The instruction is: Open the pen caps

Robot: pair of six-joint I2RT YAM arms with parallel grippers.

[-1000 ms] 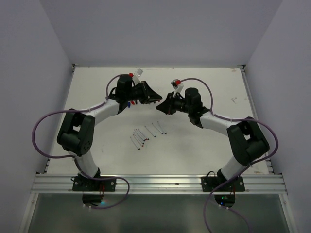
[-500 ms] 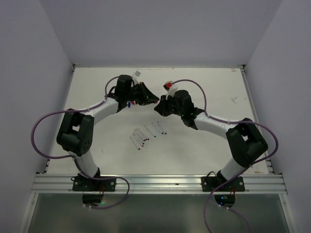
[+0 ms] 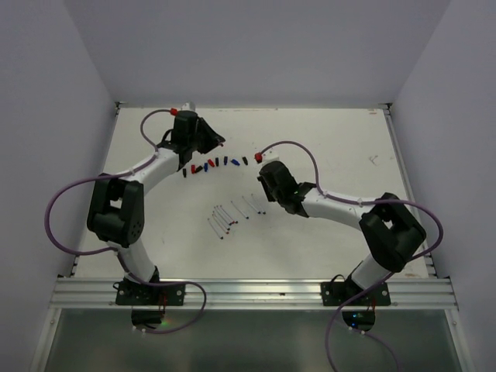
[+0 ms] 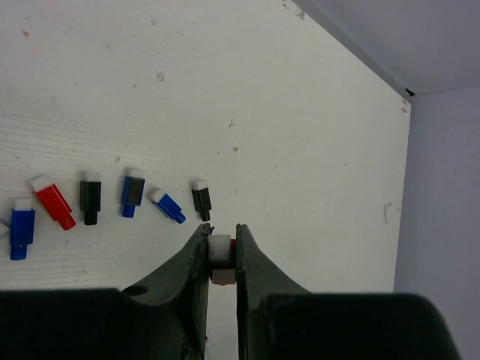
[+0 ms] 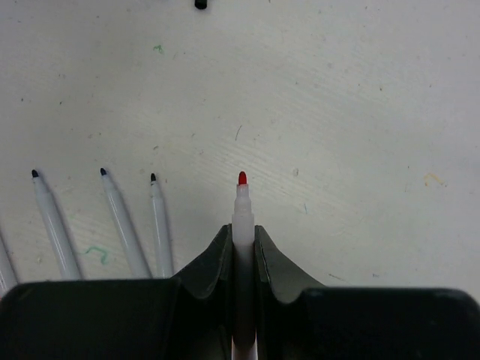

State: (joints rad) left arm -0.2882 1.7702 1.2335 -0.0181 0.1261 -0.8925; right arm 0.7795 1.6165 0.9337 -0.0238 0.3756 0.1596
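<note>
My left gripper (image 4: 222,241) (image 3: 211,142) is shut on a red pen cap (image 4: 220,255) with a white end, held up near the middle of a row of caps. That row of several loose red, blue and black pen caps (image 4: 133,196) (image 3: 218,163) lies on the white table. A white-barrelled pen (image 5: 241,206) with a bare red tip sits upright between the pads of my right gripper (image 5: 241,234) (image 3: 266,175), which is shut on it low over the table. Several uncapped pens (image 5: 159,221) (image 3: 232,217) lie side by side to its left.
The white table (image 3: 333,155) is walled on three sides, with a metal rail (image 3: 256,293) along the near edge. A small pale mark (image 3: 373,160) sits at the far right. Purple cables (image 3: 294,146) loop off both arms.
The two grippers, tip to tip above the table a second ago, have drawn apart. The left swung back left with the cap; the right dropped toward the pens with the barrel. The cap row now shows.
</note>
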